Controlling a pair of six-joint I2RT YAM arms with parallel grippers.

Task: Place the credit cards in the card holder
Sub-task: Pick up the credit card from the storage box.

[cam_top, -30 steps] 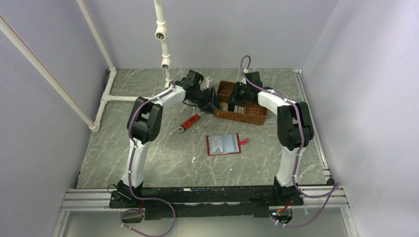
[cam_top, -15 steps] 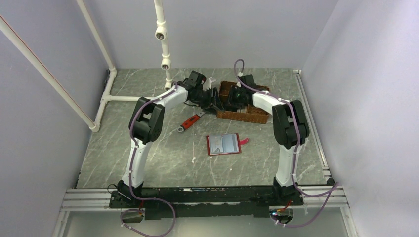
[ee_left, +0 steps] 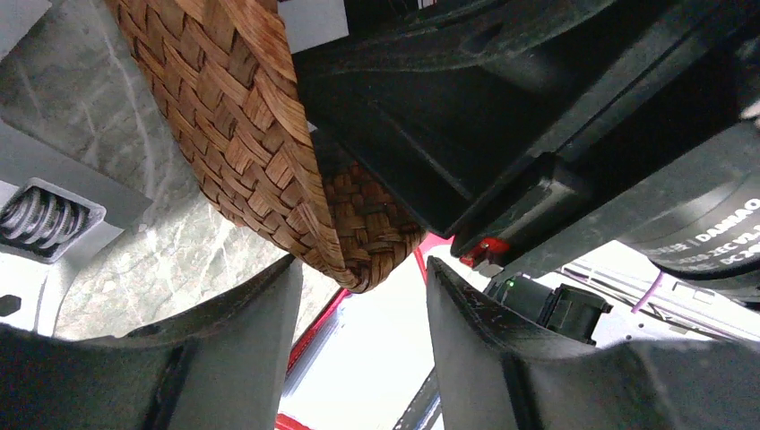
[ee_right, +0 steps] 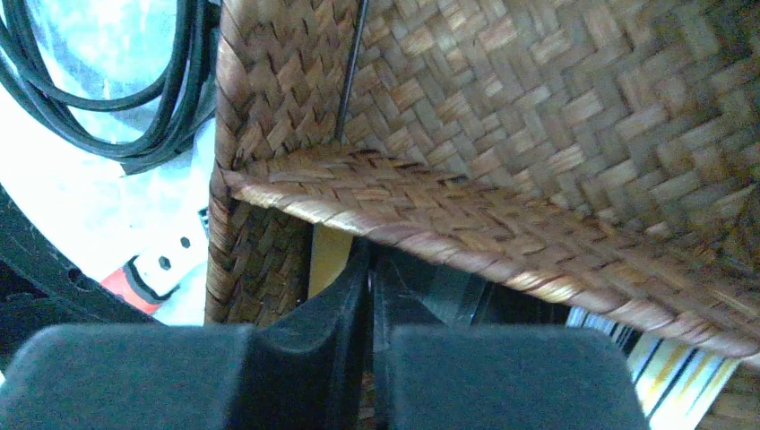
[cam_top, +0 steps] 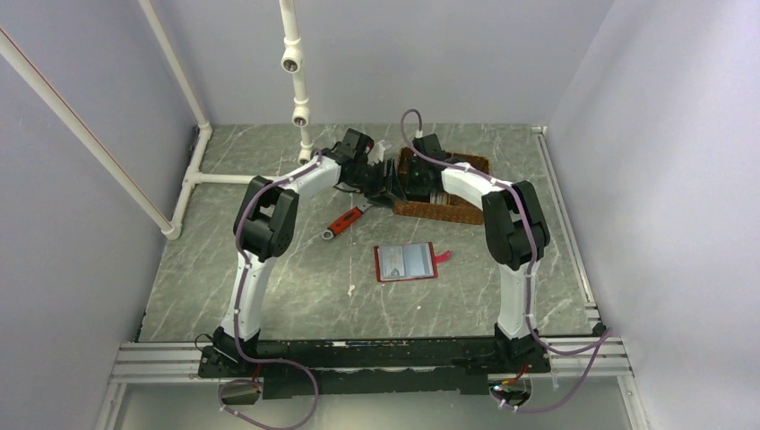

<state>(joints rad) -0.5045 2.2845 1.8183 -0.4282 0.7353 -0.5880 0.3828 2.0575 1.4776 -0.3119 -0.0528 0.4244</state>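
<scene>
— Two things are being looked for here. Where is the left gripper being held?
— It is being held at the left end of the wicker basket. Its fingers are being held spread apart, with the basket's lower corner sitting right at the gap between the tips. Whether the wicker is being touched cannot be told.
— And the right gripper?
— It is being held down inside the basket, close against the woven divider. Its fingers are being pressed together, with only a thin seam showing between them. Whether a card is being pinched in that seam cannot be told.
— Where are the credit cards being seen?
— Their striped edges are being seen in the basket, beneath the divider at the lower right of the right wrist view. A tan card is showing just behind the fingertips.
— And the card holder?
— It is lying open and flat on the bench, nearer the arm bases than the basket and well apart from both grippers. Its red snap tab is pointing right. A red-handled wrench is lying on the bench to the holder's left, nearer the basket.
</scene>
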